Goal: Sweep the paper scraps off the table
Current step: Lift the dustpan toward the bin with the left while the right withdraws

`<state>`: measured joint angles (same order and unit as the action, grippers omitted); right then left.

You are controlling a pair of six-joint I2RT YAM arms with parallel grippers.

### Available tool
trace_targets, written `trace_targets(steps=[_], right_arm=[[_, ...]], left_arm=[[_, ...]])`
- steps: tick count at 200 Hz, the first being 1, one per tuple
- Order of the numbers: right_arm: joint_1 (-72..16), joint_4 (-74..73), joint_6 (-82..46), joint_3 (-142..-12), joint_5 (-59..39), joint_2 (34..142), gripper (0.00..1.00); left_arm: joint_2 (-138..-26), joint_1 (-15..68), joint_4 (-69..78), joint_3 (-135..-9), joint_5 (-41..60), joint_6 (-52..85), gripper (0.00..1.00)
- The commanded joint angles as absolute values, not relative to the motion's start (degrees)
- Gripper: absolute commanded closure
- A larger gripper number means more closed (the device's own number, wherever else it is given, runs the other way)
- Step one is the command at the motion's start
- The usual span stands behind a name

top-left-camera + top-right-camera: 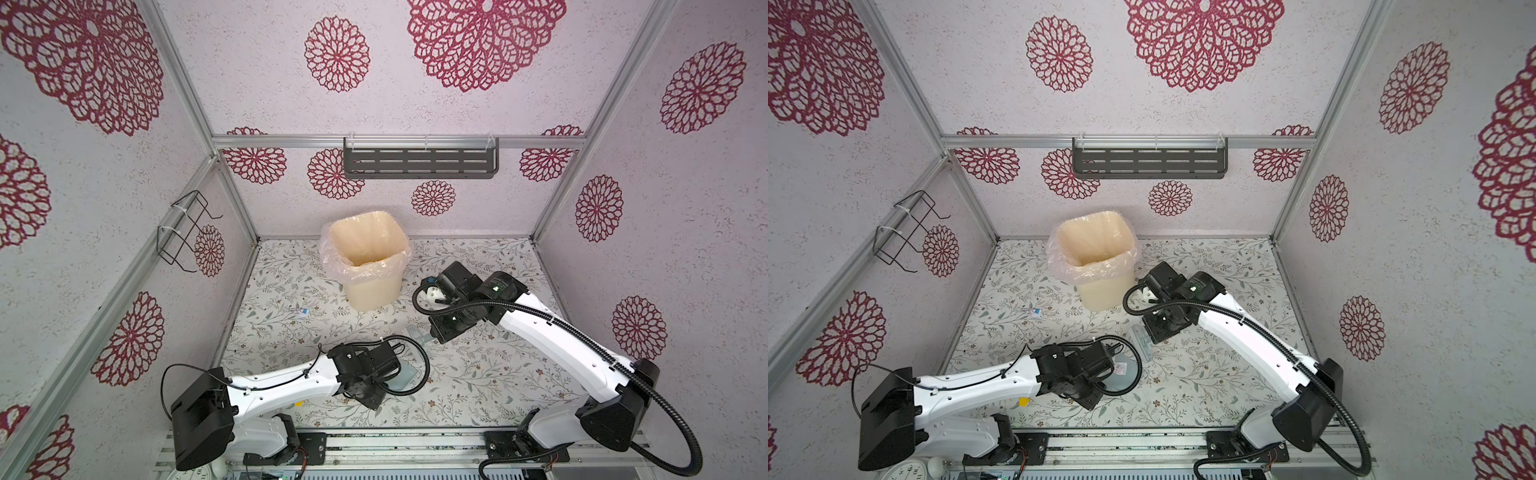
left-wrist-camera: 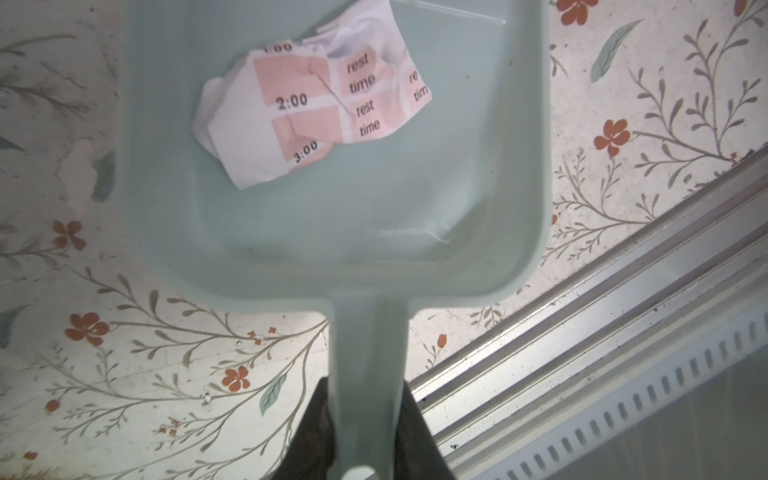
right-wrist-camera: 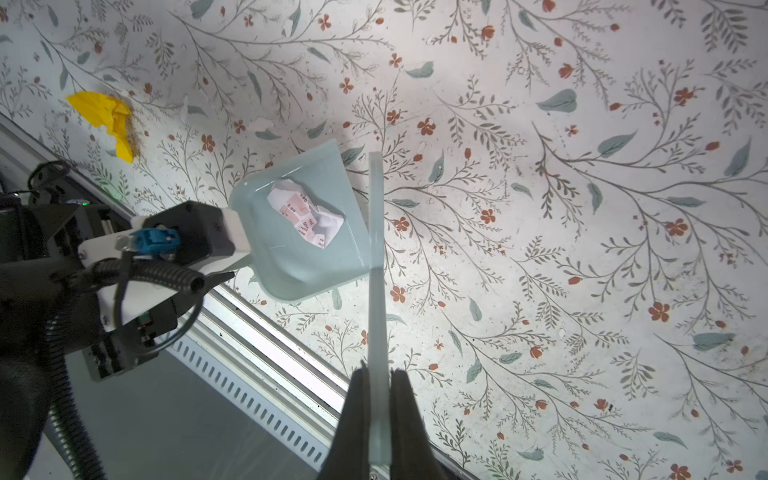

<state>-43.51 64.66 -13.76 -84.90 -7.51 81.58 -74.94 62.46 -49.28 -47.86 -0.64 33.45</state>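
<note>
From where I stand, the left gripper (image 2: 365, 399) pinches the dustpan (image 2: 374, 199) by its handle. The pan sits flat enough that the crumpled pink-and-white scrap (image 2: 307, 108) lies cupped inside. The right gripper (image 3: 379, 386) is clamped tight on a thin pale tool (image 3: 376, 291), which is poised just beside the pan's open lip, I'd guess to push more in. A yellow scrap (image 3: 104, 116) lies on the table (image 3: 582, 249) near its front edge, and a small pale bit (image 1: 302, 311) sits near the bin (image 1: 365, 257).
</note>
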Motion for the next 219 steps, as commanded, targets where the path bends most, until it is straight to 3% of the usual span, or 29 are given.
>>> trace_targets(steps=[1, 56, 154, 219], right_arm=[[-40.8, 62.5, -15.6, -83.2, -8.5, 78.6, 1.00], [-34.4, 56.4, -17.2, -75.4, -10.9, 73.8, 1.00], [-28.1, 51.9, -17.1, -67.7, -15.1, 70.1, 1.00], [-25.8, 49.7, -17.2, -65.9, -17.7, 69.2, 1.00]], left_arm=[[-72.0, 63.7, -48.0, -48.8, -3.9, 32.6, 1.00], [-67.2, 65.9, -52.6, -53.9, -9.6, 32.5, 1.00], [-67.2, 69.8, -66.4, -74.0, -18.0, 32.2, 1.00], [-69.9, 61.3, -80.9, -92.9, -18.6, 30.1, 1.00]])
